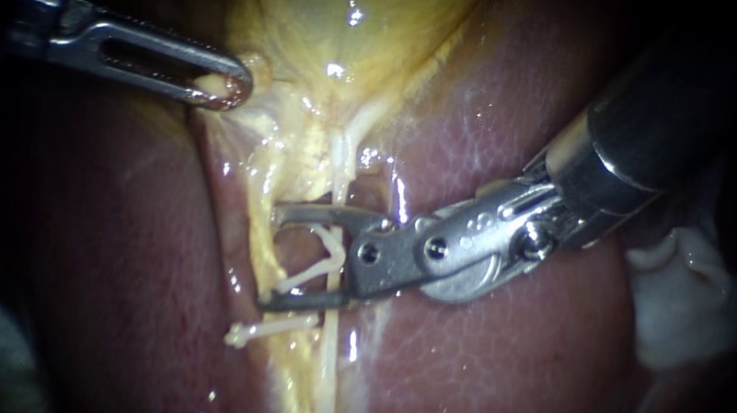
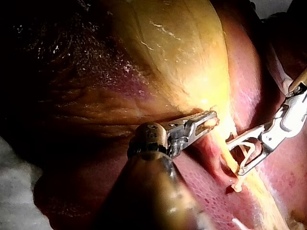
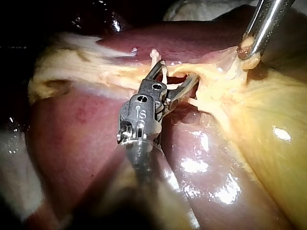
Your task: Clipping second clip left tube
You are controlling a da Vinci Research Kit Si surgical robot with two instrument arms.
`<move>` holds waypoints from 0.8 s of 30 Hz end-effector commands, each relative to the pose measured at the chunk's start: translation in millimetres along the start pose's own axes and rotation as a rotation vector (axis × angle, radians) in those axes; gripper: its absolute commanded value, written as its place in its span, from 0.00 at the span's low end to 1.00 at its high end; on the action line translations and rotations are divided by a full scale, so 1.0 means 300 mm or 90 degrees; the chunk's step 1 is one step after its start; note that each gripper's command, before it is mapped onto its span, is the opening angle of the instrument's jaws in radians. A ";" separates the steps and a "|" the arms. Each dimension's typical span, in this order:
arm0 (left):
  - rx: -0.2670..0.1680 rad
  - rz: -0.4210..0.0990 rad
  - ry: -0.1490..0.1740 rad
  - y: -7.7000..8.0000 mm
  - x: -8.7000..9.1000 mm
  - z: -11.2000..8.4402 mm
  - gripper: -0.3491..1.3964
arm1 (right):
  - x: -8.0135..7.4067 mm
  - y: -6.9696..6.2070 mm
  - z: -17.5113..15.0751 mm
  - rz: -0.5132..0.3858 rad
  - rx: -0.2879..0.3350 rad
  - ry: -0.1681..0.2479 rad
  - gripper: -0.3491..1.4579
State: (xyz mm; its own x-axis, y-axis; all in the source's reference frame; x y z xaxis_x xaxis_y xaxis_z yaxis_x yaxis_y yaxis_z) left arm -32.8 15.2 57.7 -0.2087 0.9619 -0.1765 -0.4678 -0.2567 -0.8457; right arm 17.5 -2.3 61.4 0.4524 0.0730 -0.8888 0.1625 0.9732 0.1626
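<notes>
Here the right instrument [image 1: 273, 258] holds its jaws wide astride the tube [image 1: 336, 175], a white clip [image 1: 267, 326] just outside the lower jaw, while the left instrument [image 1: 235, 90], well apart, pinches the edge of the gallbladder [image 1: 352, 29].

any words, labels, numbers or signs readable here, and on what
None on the yellow gallbladder or the red-brown liver.
On the silver right instrument: one small stamped mark on its wrist, too blurred to read.
On the slotted silver left instrument: none legible.
</notes>
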 end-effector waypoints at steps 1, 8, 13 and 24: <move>0.000 0.000 0.000 0.0001 0.0000 -0.0001 0.00 | 0.0001 -0.0002 0.000 0.000 0.003 0.001 0.47; 0.000 0.000 0.000 0.0000 0.0000 -0.0002 0.00 | 0.0015 -0.0024 -0.004 0.114 0.050 0.027 0.47; 0.000 0.000 0.000 0.0000 0.0000 -0.0002 0.00 | 0.0012 -0.0034 -0.007 0.246 0.089 0.033 0.47; 0.000 0.000 0.000 -0.0002 0.0000 -0.0005 0.00 | -0.0005 -0.0021 -0.013 0.494 0.147 0.069 0.47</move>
State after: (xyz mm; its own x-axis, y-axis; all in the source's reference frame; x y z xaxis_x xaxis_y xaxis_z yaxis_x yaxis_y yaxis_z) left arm -32.6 15.2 57.7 -0.2092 0.9618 -0.1765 -0.4672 -0.2569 -0.8460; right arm 13.8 -2.0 59.8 0.4168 0.7609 -0.4974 0.0190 0.5398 0.8416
